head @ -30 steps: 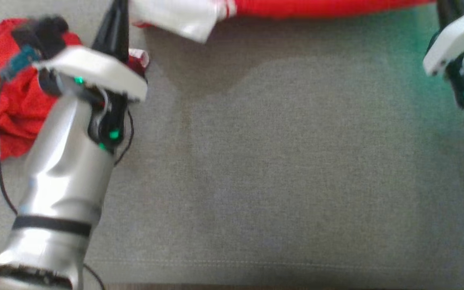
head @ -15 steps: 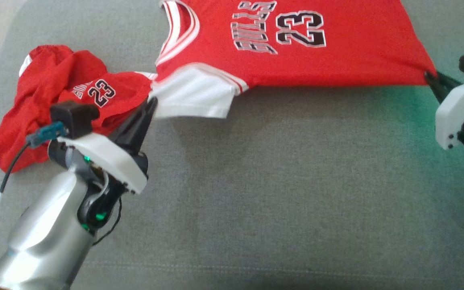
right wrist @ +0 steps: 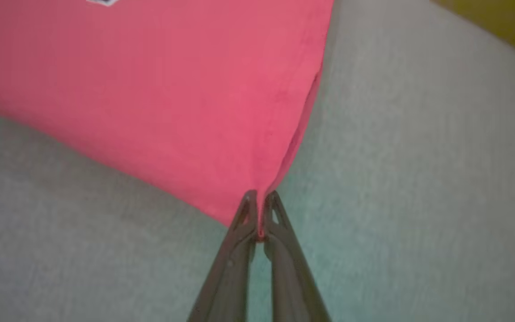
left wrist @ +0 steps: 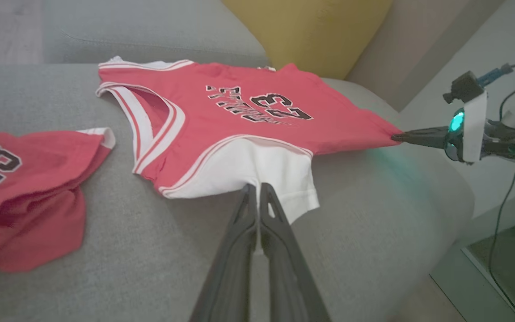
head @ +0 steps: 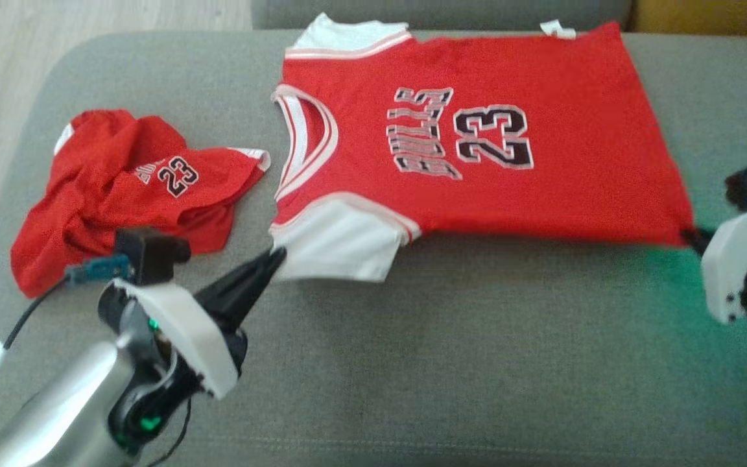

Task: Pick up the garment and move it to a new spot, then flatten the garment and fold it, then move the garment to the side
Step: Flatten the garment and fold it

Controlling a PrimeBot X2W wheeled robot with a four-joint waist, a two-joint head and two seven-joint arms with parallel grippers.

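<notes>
LOG | I see the jersey (head: 561, 175) spread print-up on the sofa seat (head: 477, 363) | my left pincer (head: 277, 258) pinched tight on its white sleeve (head: 338, 250) | my right pincer (right wrist: 260, 197) pinched tight on the red hem corner | crumpled red shorts (head: 120, 194) lie near the collar end

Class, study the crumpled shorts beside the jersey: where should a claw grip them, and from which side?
Probably the white-trimmed hem of the shorts: it lies flat at the edge nearest the jersey, so come from that side, low over the cushion; the rest is bunched.
</notes>
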